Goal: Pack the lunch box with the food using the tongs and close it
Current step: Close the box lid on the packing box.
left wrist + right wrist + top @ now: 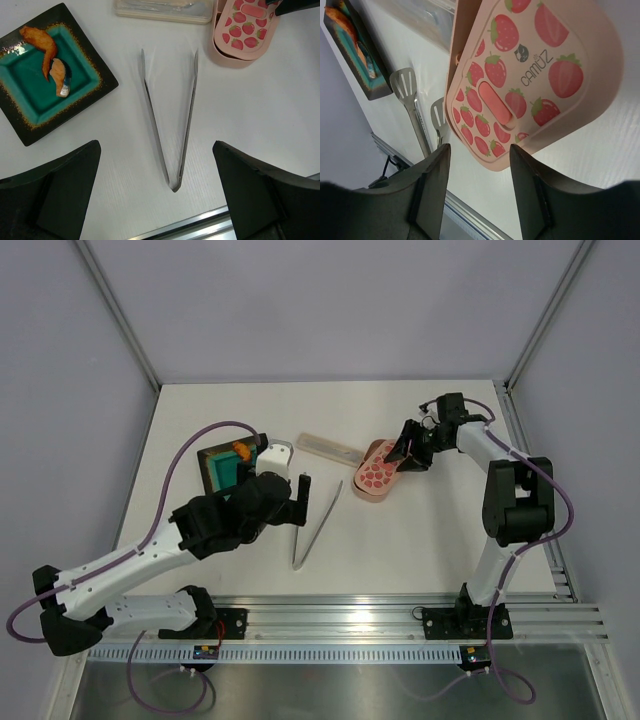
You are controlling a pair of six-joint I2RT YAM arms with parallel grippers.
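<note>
Near left tool (156, 147), tongs (186, 117) (untouched)

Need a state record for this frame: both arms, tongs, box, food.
left gripper: open, jaws wide, over the tongs
right gripper: at the lid, jaws either side of its end; grip unclear
tongs: flat on the table, unheld
lid: strawberry side up, askew on the box
food: two pieces on the tray
case: on the table beyond the tong tips
</note>
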